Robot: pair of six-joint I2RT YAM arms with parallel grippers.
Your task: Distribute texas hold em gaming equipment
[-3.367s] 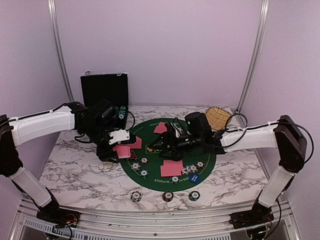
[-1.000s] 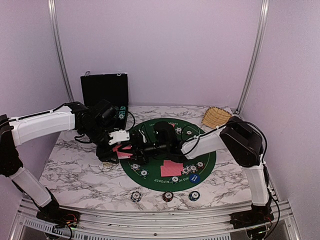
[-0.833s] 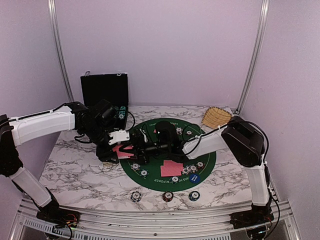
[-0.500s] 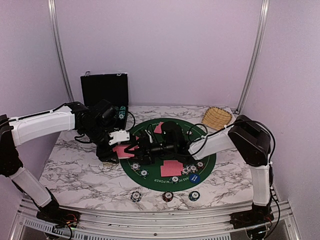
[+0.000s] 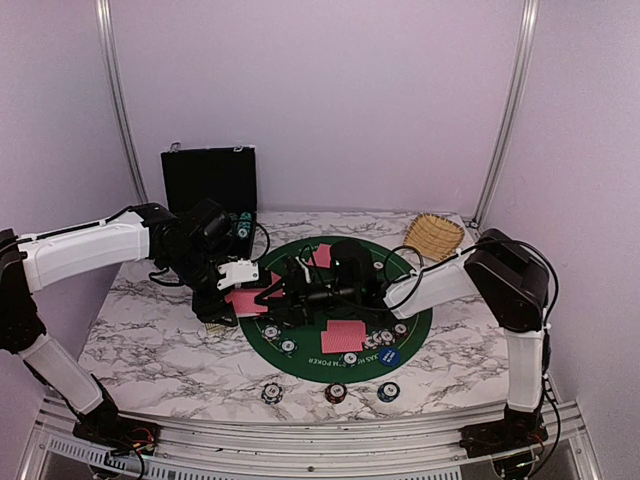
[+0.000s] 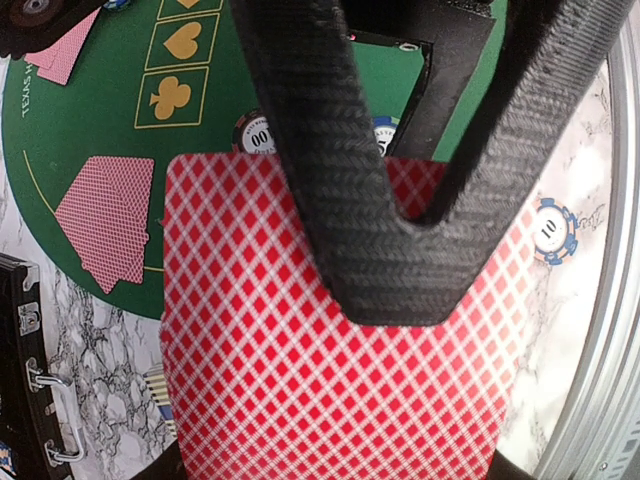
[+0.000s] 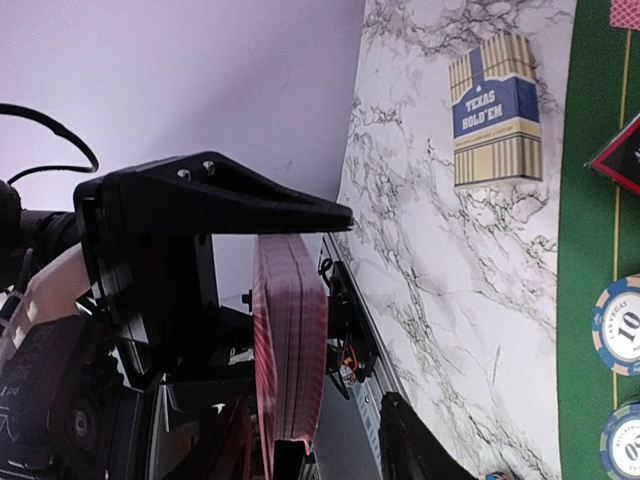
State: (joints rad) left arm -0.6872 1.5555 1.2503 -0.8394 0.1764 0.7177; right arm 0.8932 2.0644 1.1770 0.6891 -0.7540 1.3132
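Note:
My left gripper (image 5: 240, 284) is shut on a thick deck of red-backed playing cards (image 5: 252, 298), held level above the left rim of the green mat (image 5: 415, 305). In the left wrist view my right gripper's black finger (image 6: 385, 260) reaches over the deck's (image 6: 320, 400) top card. My right gripper (image 5: 276, 298) reaches across the mat to the deck. In the right wrist view the deck's edge (image 7: 290, 340) stands between its open fingers (image 7: 410, 440), with a gap on the right side. Three card pairs (image 5: 343, 337) (image 5: 320, 255) lie face down on the mat among striped chips (image 5: 288, 346).
Three chips (image 5: 336, 392) lie on the marble near the front edge. A blue button (image 5: 390, 355) sits on the mat's right. The black case (image 5: 210, 180) stands open at the back left, the wicker basket (image 5: 432, 235) at the back right. A card box (image 7: 495, 110) lies beside the mat.
My right gripper has slid left across the mat up to the held deck, and its jaws have narrowed around the deck's edge. The left arm and deck have stayed put.

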